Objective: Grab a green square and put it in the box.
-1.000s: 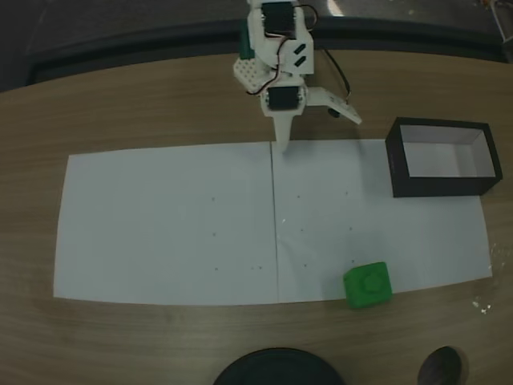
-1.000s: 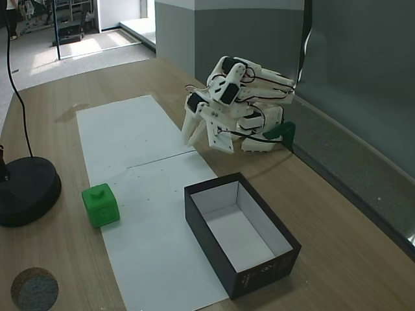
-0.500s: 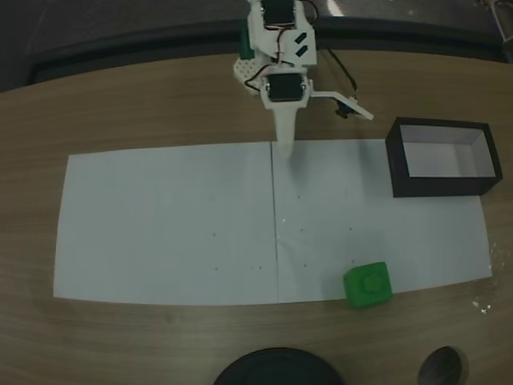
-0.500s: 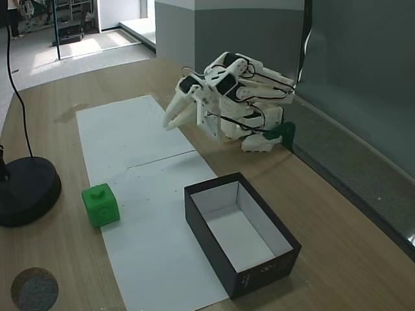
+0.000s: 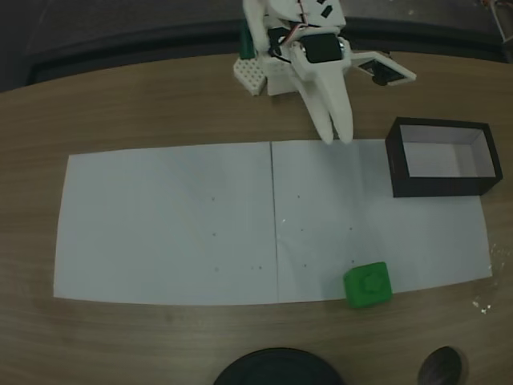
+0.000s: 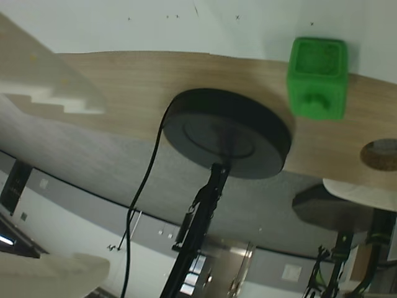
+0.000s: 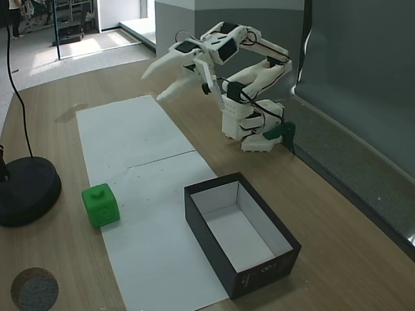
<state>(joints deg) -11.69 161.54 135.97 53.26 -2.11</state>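
Raised and swung toward the box since a second ago: gripper (image 7: 155, 83), fingers slightly apart, holding nothing, up off the table. Green square (image 5: 367, 284) unmoved on the white paper (image 5: 160, 224) near its front edge, well apart from the gripper. Box (image 5: 442, 157) at right, upright, open-topped, on the paper's far corner.

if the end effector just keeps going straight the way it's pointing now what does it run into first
Probably the white paper sheet, not the green cube. In a fixed view the end effector is raised and angled shallowly down over the sheet. Depth is uncertain; it could overshoot toward the round black stand base.
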